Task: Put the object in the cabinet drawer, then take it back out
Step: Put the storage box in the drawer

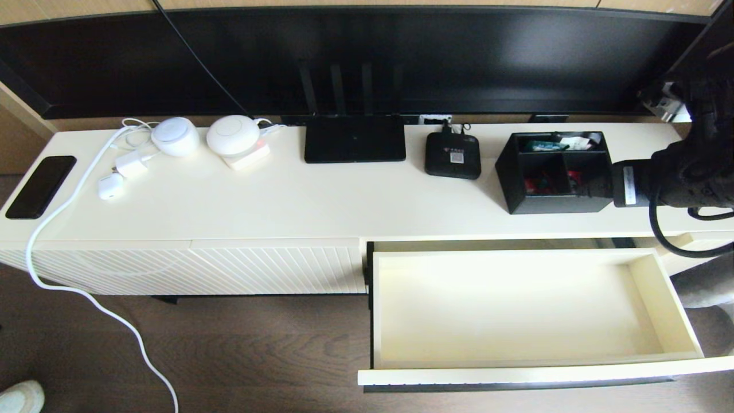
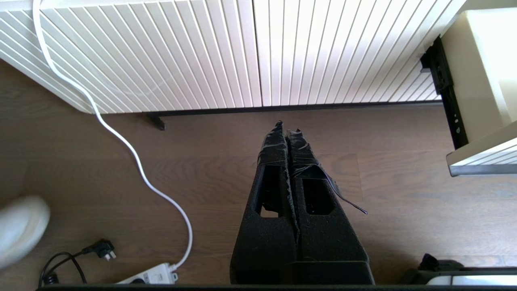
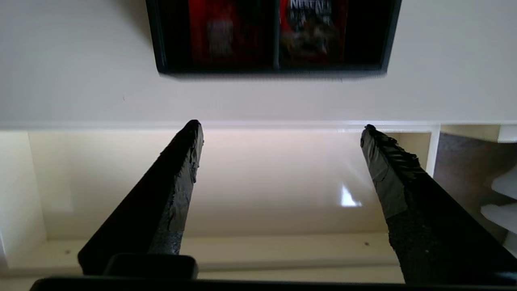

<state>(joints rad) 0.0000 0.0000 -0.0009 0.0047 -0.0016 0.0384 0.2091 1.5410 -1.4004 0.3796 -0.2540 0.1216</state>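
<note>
Still pre-grasp: right pincer (image 3: 280, 127) spread wide, empty, above the pulled-out cabinet drawer (image 1: 654, 269).
Object (image 1: 555, 171) sits on surface (image 1: 275, 201); risk is fingers nudging it backward. Left pincer (image 2: 287, 129) closed, parked low.

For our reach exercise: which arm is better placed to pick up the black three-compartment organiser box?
Right. The open right gripper is above the open cream drawer, facing the black organiser box; the shut left gripper hangs low by the floor.

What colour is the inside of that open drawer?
Plain smooth cream; the drawer interior shows best in the head view.
</note>
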